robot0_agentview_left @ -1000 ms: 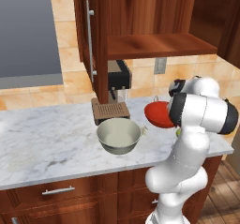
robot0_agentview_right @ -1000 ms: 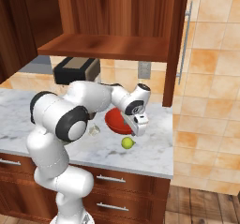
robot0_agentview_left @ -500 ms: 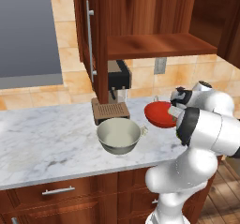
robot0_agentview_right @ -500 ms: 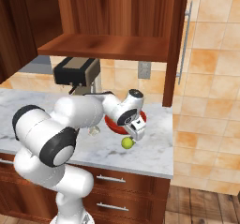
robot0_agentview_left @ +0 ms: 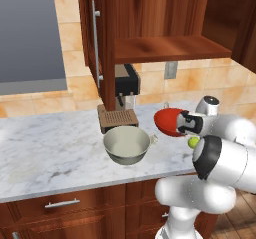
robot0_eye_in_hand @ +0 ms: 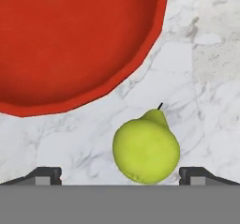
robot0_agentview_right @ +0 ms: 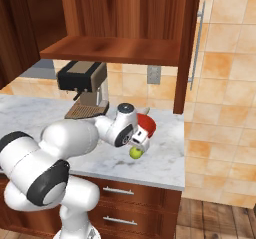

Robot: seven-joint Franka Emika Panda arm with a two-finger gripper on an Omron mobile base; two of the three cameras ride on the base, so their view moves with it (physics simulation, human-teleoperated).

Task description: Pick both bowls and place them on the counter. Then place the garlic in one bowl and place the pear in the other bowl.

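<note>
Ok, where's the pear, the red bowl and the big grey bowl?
pear (robot0_eye_in_hand: 146,146): hand view, middle of its green body.
red bowl (robot0_eye_in_hand: 70,40): hand view, its inside.
grey bowl (robot0_agentview_left: 126,142): left base view, its cream inside.

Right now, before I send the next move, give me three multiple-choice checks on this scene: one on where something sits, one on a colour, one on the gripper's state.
1. Where does the small yellow-green pear lie?
A. on the white marble counter, beside the shallow glossy red bowl
B. inside the red bowl
C. on the brown wooden shelf

2. What colour is the inside of the larger deep bowl?
A. bright red
B. pale cream
C. black

3. How does the gripper stand?
A. shut on the pear
B. shut on the red bowl's rim
C. open, with the pear below its fingertips, ungripped

Answers: 1 A, the hand view shows bare marble between fruit and bowl rim. 2 B, the left base view looks into its pale interior. 3 C, the fingertips sit wide apart, clear of the pear and above it.
</note>
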